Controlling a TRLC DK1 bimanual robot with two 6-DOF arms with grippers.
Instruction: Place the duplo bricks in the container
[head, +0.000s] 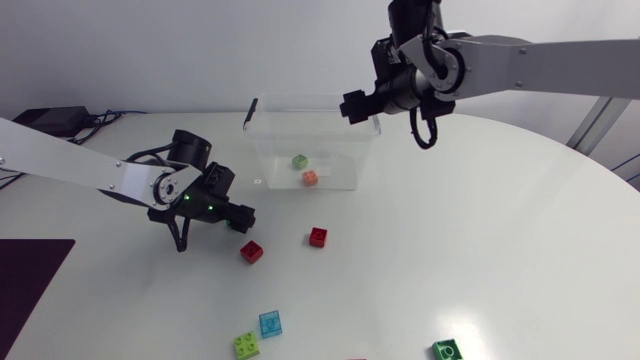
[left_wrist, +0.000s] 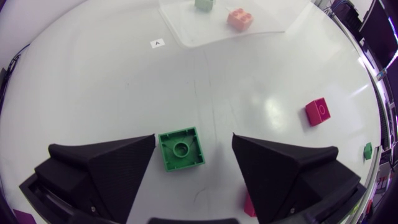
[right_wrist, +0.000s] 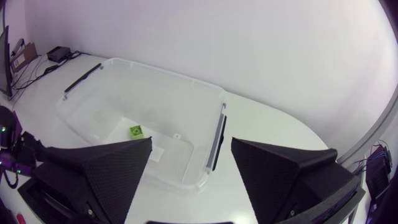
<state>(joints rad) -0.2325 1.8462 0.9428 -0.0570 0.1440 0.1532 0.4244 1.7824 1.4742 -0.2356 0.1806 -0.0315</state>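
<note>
**Left gripper wide open around a green brick; right gripper wide open above the container**

The left gripper (left_wrist: 194, 142) is low over the table (head: 500, 220) with its fingers (left_wrist: 106, 168) spread wide. A green brick (left_wrist: 181, 149) lies flat on the table between them, hollow side up. It sits closer to one fingertip than the other, and narrow gaps show on both sides, so nothing is gripped. The nearer red brick (head: 251, 251) is just beside this gripper, and the farther red brick (head: 318, 236) lies a little beyond it. The left arm (head: 90, 172) comes in from the table's left edge.

The right gripper (right_wrist: 191, 142) hangs above one end of the clear container (head: 262, 103), with its fingers also far apart and holding nothing. The right arm (head: 540, 70) reaches in high from the right side.

The container stands on the table ahead of the left gripper. Two bricks lie on its floor, close together: a pale green brick (head: 299, 160) and a salmon brick (head: 310, 177).

Other bricks lie loose on the table, well apart from both grippers. A blue brick (head: 270, 323) and a lime brick (head: 246, 344) sit side by side near the front edge. A dark green brick (head: 447, 349) lies farther to the right.
</note>
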